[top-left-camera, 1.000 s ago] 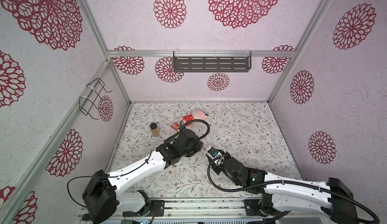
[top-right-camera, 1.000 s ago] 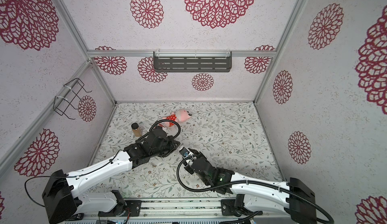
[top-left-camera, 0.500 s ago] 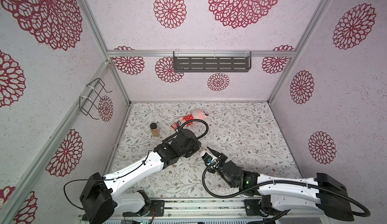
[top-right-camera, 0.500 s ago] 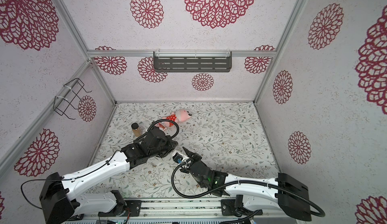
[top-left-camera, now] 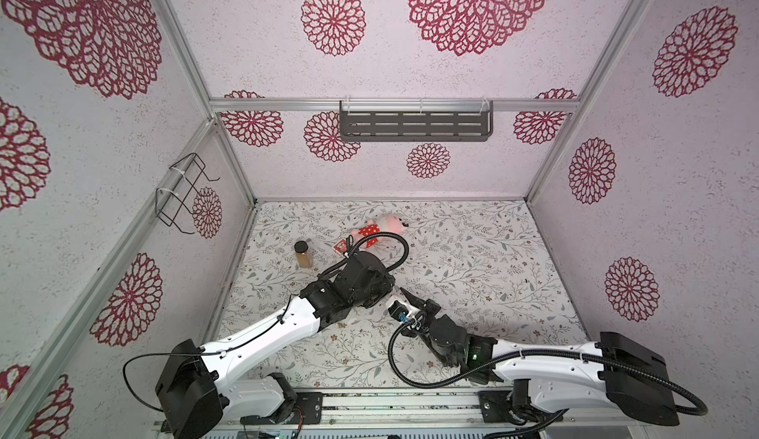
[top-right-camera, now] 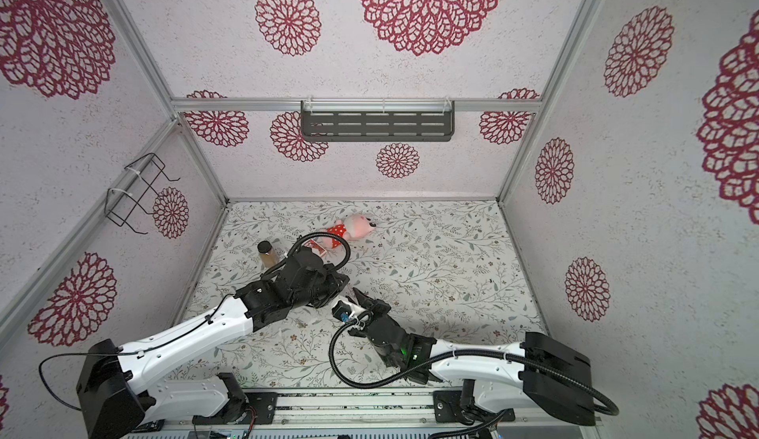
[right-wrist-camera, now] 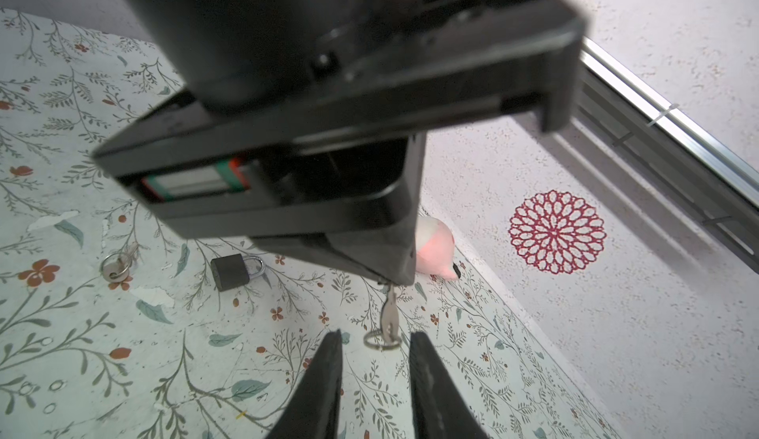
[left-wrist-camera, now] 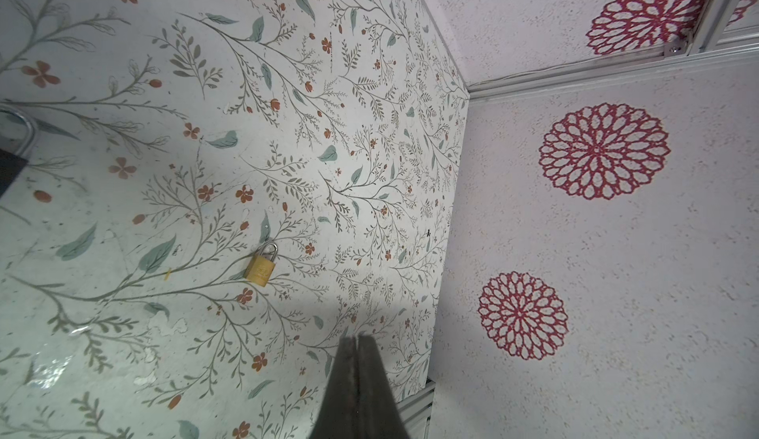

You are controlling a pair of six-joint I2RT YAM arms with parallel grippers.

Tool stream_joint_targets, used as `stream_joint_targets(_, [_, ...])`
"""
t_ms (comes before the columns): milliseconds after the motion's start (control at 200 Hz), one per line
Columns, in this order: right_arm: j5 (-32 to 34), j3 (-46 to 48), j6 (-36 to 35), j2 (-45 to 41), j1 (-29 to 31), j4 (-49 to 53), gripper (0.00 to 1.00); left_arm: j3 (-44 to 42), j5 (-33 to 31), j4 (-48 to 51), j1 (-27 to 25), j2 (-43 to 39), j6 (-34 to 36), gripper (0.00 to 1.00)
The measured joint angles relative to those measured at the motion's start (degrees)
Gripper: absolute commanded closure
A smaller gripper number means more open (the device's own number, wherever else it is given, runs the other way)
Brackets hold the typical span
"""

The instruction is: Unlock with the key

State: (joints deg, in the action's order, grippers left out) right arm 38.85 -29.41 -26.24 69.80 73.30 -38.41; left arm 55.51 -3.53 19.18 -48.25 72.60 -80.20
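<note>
While your left gripper (right-wrist-camera: 390,281) keeps its fingers pressed together on one end of the small silver metal key (right-wrist-camera: 388,307), the key hangs above the floral mat (right-wrist-camera: 82,355), on the robot's side of the pink plush toy in a red dotted dress (top-left-camera: 384,227). Your right gripper (right-wrist-camera: 376,355) waits just beside the key with its fingers (right-wrist-camera: 328,375) spread. The key's ring (right-wrist-camera: 381,340) sits between them, apparently touching neither. A black padlock with a silver shackle (right-wrist-camera: 234,272) lies on the mat not far from the toy, and a second ringed key (right-wrist-camera: 117,268) lies farther off. You also have a brass padlock (left-wrist-camera: 260,268) on the mat.
</note>
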Motion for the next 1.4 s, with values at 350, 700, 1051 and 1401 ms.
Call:
stream_joint_targets(350, [1.0, 0.0, -1.2, 1.0, 0.0, -2.5, 0.79, 1.5, 0.0, 0.0, -0.4, 0.0, 0.0, 1.0])
stream_joint_targets(700, [2.6, 0.0, -1.8, 1.4, -0.8, -3.8, 0.89, 1.5, 0.0, 0.0, -0.9, -0.1, -0.3, 1.0])
stream_joint_targets(1051, [3.2, 0.0, -3.9, 1.9, -1.1, -4.3, 0.86, 1.5, 0.0, 0.0, -1.0, -1.0, -0.3, 1.0])
stream_joint_targets(1401, [3.6, 0.0, -5.9, 2.4, -1.5, -4.8, 1.0, 1.5, 0.0, 0.0, -1.0, -1.0, -0.9, 1.0])
